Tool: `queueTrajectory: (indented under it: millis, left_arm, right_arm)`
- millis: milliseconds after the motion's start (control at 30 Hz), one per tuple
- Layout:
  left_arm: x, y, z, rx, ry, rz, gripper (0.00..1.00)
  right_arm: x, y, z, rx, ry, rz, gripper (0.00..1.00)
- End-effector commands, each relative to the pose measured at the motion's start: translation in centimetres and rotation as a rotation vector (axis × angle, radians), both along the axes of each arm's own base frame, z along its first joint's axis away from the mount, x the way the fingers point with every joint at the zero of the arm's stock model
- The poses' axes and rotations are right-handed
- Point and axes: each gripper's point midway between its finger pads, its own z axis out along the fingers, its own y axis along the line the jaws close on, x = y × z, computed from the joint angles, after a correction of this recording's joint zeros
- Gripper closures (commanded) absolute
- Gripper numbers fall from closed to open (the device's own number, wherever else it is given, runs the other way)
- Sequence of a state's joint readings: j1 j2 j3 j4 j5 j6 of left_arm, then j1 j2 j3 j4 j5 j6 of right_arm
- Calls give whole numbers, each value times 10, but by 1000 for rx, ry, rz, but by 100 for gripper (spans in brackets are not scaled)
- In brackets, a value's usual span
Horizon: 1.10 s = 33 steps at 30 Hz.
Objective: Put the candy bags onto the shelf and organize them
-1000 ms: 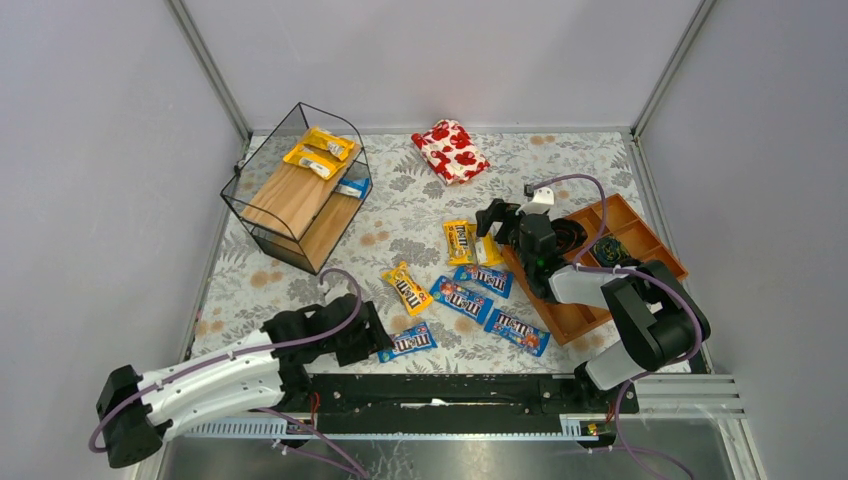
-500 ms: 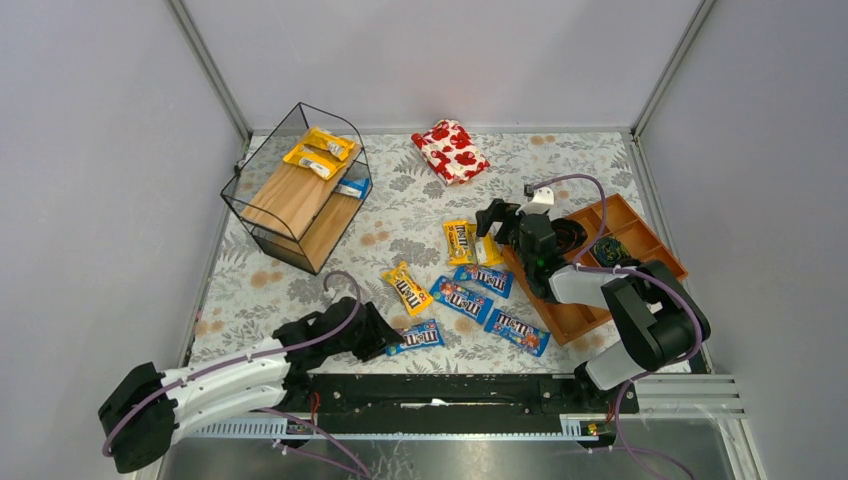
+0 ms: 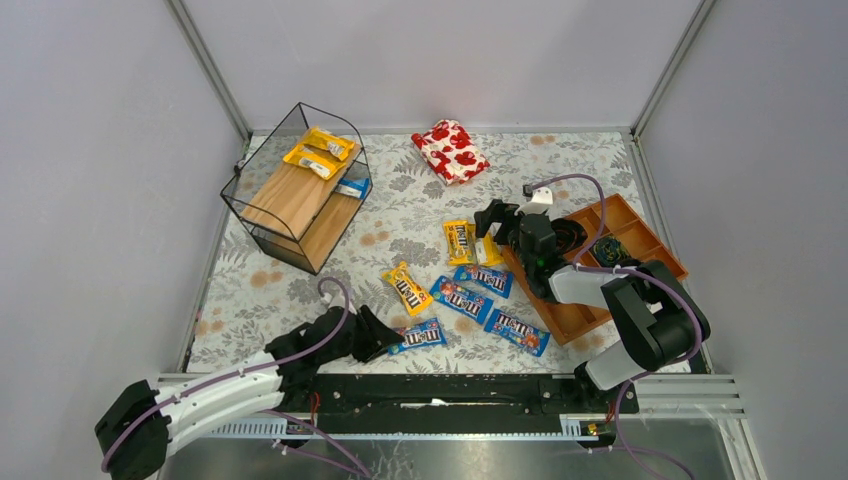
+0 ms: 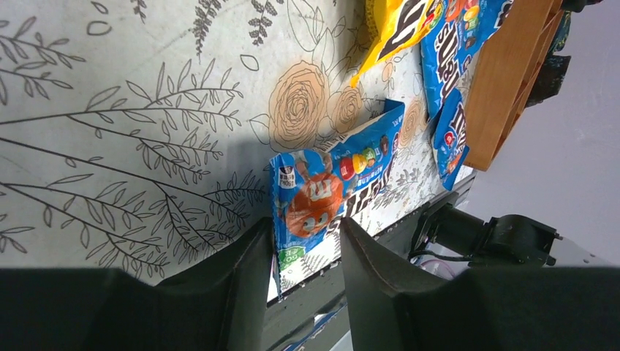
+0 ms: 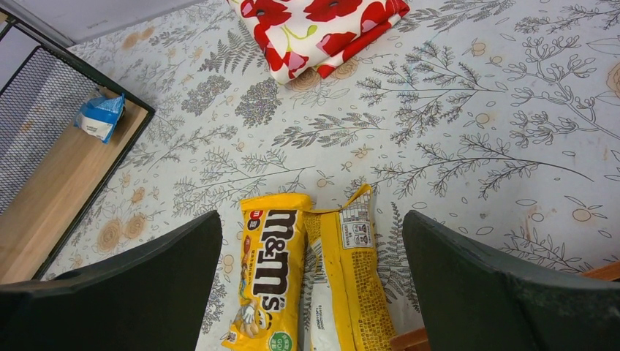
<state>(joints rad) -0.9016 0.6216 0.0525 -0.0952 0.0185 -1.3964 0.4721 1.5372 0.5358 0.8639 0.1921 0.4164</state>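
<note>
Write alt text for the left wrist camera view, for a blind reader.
The left gripper straddles the near end of a blue M&M's packet lying on a floral tablecloth. Beyond it lie more blue packets, a yellow packet and a wooden tray.

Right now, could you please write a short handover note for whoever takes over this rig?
Left gripper: straddles one end of the nearest blue bag; grip unconfirmed.
Right gripper: open over a yellow pair by the tray.
Done: the shelf holds two yellow bags on top, one blue bag below.
To do: seven bags on the table, three yellow, four blue.
</note>
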Motion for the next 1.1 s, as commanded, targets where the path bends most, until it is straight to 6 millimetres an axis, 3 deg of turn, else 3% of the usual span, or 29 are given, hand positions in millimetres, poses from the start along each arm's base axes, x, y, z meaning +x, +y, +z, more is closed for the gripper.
queueTrajectory:
  millis: [0, 367, 433, 533, 667, 867, 900, 1000, 1067]
  left_arm:
    - [3, 2, -3, -10, -22, 10, 58]
    - [15, -14, 29, -1, -135, -74, 84]
    - [18, -22, 44, 4, -175, -115, 91]
    - [29, -26, 65, 76, -246, -165, 92]
    - [48, -20, 94, 259, -329, -227, 93]
    - [87, -15, 160, 546, -530, -393, 95]
    - [94, -14, 167, 615, -545, -429, 100]
    - [125, -2, 188, 856, -546, -462, 100]
    - [149, 13, 187, 1064, -514, -445, 100]
  right_arm:
    - [10, 4, 17, 26, -44, 4, 0]
    - [10, 4, 17, 22, -43, 2, 0]
    - [11, 4, 17, 21, -41, 3, 0]
    - [11, 5, 17, 22, -41, 7, 0]
    - [10, 5, 17, 22, -42, 7, 0]
    - [10, 6, 17, 25, -41, 12, 0]
    - [10, 6, 18, 26, -43, 11, 0]
    - [10, 5, 19, 26, -44, 11, 0]
    - [9, 5, 19, 25, -45, 9, 0]
